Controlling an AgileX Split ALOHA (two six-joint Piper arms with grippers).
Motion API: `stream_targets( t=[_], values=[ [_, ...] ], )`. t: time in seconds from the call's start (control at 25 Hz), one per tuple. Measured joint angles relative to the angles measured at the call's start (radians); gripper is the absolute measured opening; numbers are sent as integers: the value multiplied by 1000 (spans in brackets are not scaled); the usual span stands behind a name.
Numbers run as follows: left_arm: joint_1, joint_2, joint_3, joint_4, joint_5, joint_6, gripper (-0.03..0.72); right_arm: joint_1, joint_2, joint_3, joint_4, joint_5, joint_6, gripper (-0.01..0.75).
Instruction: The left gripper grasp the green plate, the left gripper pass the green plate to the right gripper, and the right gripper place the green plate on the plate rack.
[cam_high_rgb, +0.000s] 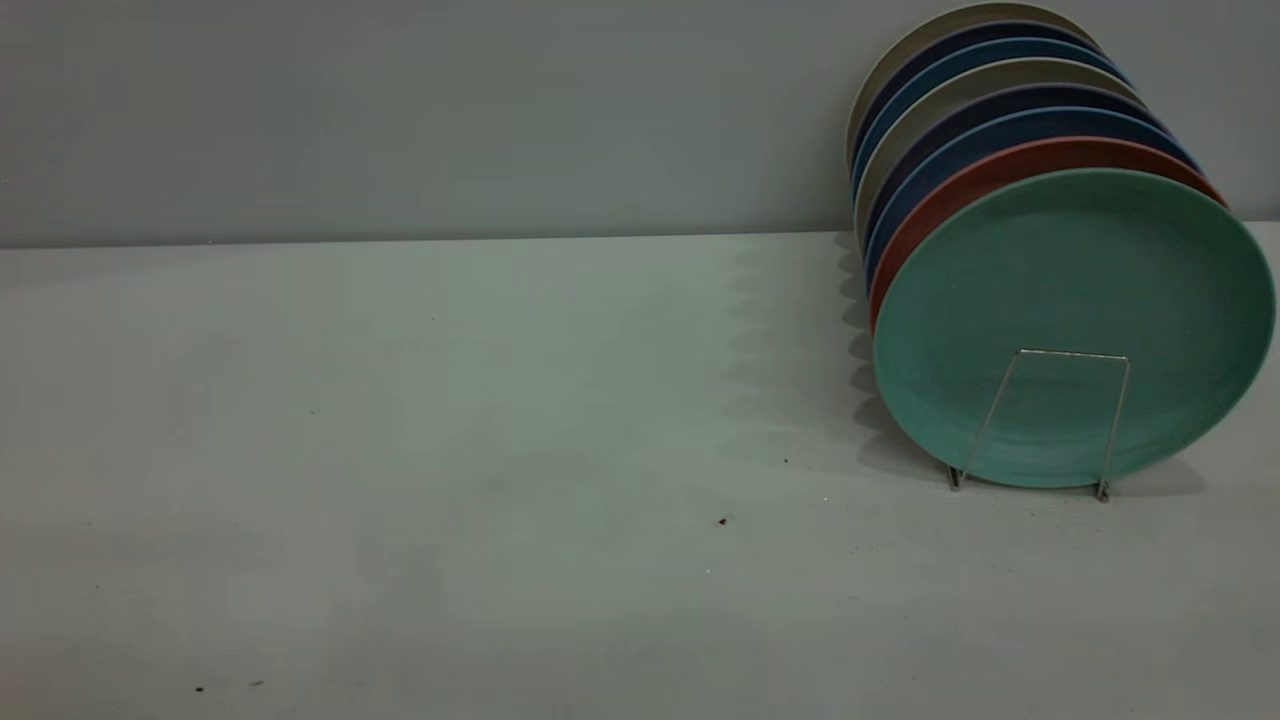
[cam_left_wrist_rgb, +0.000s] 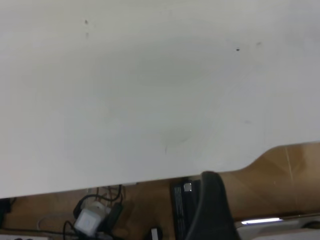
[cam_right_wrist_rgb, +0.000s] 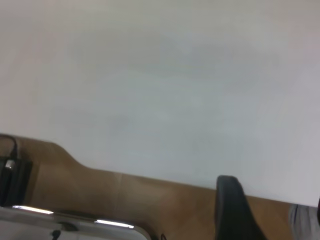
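Observation:
The green plate (cam_high_rgb: 1075, 260) stands upright at the front of the plate rack (cam_high_rgb: 1075, 354), at the table's right side, behind the rack's front wire loop. Neither arm appears in the exterior view. The left wrist view looks down on the white table's edge; one black finger (cam_left_wrist_rgb: 212, 210) of the left gripper (cam_left_wrist_rgb: 265, 200) shows, with nothing beside it. In the right wrist view the right gripper (cam_right_wrist_rgb: 274, 200) also shows a single black finger (cam_right_wrist_rgb: 232, 210) over the table edge, holding nothing. The plate and rack are out of both wrist views.
Behind the green plate, a salmon plate (cam_high_rgb: 1000, 170), dark blue plates (cam_high_rgb: 1000, 130) and grey ones fill the rack back to the wall. The white table (cam_high_rgb: 450, 450) stretches left of the rack. Cables and a power adapter (cam_left_wrist_rgb: 90, 220) lie on the wooden floor below the table edge.

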Motion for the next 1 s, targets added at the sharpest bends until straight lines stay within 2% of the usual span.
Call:
stream_targets(
  t=[0.52,0.76,1.0],
  values=[
    [0,-6,0,0,-2,0,582,0,-27,3,0,0,0,421],
    [0,-55,0,0,-3,0,582,0,-198,3,0,1,0,421],
    [-15,-225,0,0,-2,0,582,-1,-365,2,1,15,0,421]
  ],
)
